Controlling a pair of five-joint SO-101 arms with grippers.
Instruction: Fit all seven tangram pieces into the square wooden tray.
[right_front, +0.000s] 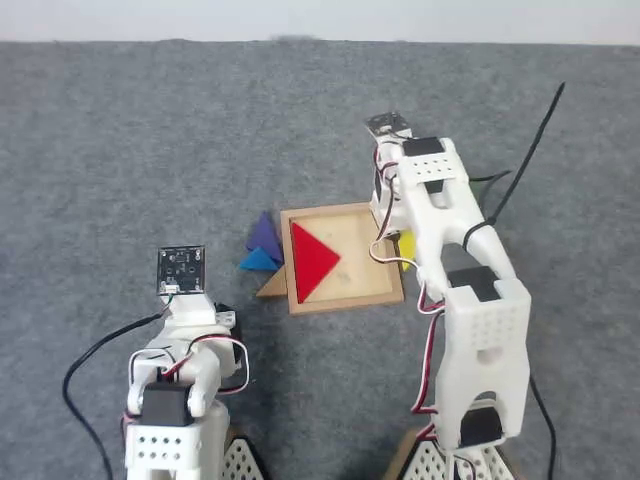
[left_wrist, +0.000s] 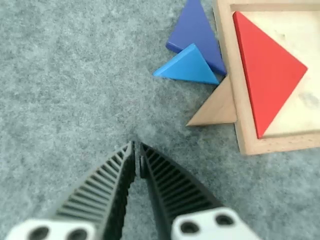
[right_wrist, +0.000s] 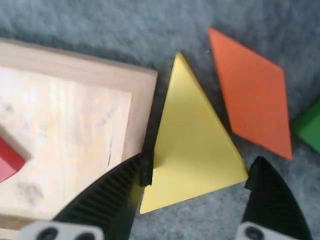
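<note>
Right gripper, spread wide, straddles yellow triangle — beside the tray.

Desk: grey felt-like surface, fuzzy mottled fibres, flat, runs out of frame on the left, right and near sides. Pale strip just beyond the desk's far edge, plain whitish, spans the full width; can't tell if wall or board.

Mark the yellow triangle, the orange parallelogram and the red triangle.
yellow triangle (right_wrist: 189, 146): right wrist view, middle of its top face.
orange parallelogram (right_wrist: 252, 95): right wrist view, centre of its top face.
red triangle (left_wrist: 266, 73): left wrist view, middle of its top face.
</note>
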